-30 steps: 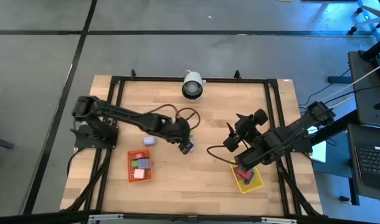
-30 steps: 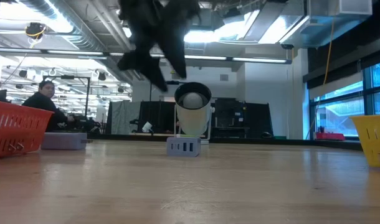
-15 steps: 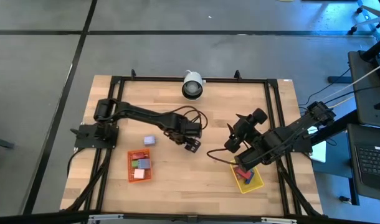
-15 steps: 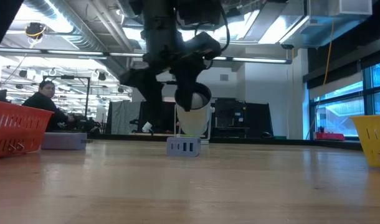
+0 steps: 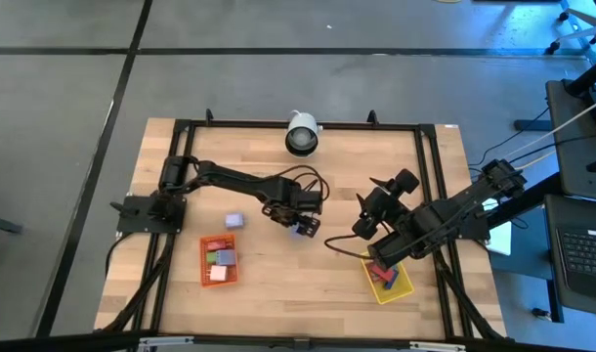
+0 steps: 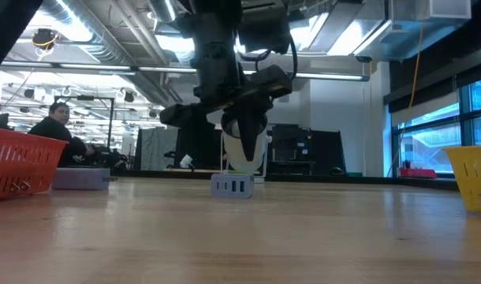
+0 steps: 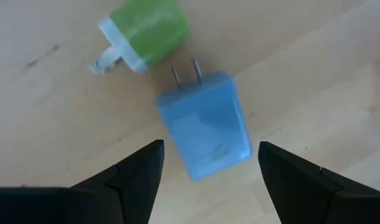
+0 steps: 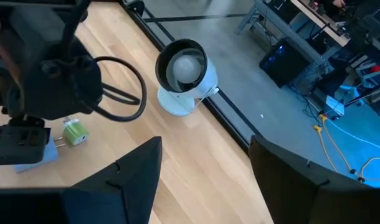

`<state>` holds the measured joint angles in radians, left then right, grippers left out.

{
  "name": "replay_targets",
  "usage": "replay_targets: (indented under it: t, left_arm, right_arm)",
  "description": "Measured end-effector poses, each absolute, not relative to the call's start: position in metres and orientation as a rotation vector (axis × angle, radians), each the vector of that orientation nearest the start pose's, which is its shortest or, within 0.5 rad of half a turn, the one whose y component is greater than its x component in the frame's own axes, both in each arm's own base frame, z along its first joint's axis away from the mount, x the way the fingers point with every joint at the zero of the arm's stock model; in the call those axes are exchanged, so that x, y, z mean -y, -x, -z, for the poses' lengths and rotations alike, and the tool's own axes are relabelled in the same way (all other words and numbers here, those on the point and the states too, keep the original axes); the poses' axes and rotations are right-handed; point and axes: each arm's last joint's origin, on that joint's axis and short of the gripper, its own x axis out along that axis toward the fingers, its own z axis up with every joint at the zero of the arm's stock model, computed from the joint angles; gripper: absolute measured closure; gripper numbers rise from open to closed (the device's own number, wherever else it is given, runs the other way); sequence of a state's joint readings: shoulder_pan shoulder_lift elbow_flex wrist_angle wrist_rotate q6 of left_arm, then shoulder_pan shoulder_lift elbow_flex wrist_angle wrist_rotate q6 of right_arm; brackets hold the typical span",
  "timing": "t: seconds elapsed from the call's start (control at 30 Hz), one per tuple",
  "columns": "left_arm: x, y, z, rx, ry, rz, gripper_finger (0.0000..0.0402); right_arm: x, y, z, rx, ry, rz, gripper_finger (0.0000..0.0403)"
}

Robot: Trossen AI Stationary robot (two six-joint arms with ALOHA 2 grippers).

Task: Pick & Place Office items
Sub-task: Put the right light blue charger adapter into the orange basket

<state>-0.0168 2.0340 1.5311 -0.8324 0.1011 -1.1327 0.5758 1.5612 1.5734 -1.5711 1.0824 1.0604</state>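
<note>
Blue charger (image 7: 205, 127) lies flat on the surface beside the green one (image 7: 146, 32), mid-table. Left gripper (image 7: 209, 163) hovers spread wide, empty, probably straddling to pinch it. Right gripper (image 8: 202, 163) open, idle near yellow tray (image 5: 394, 286).

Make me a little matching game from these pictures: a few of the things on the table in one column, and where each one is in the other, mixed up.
Things:
1. blue plug block
2. lilac block
3. orange tray
4. yellow tray

Places:
A. alone on the bare wood, just beyond the orange tray
B. under the right arm, on the table's right side
C. between the open fingers of the left tool, beside a green plug
D. near the front edge on the left side, with small blocks in it

Pairs: 1-C, 2-A, 3-D, 4-B
</note>
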Motion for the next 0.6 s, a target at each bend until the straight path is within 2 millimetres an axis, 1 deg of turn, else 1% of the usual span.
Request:
replay_targets:
  t: [0.17,0.27,0.47,0.6]
  left_arm:
    - [0.007,-0.406,-0.174,-1.241,1.021,-0.698,0.0143]
    - [0.007,-0.408,-0.166,-1.255,1.028,-0.709,0.0143]
    - [0.008,-0.414,-0.152,-1.265,1.084,-0.688,0.0143]
    - [0.006,-0.414,-0.151,-1.268,1.092,-0.694,0.0143]
  right_arm:
    - [-0.123,-0.234,-0.349,-0.671,0.216,0.821,0.016]
    - [-0.125,-0.233,-0.349,-0.671,0.219,0.813,0.016]
    - [-0.126,-0.232,-0.349,-0.685,0.234,0.801,0.016]
    - [-0.126,-0.232,-0.349,-0.689,0.236,0.799,0.016]
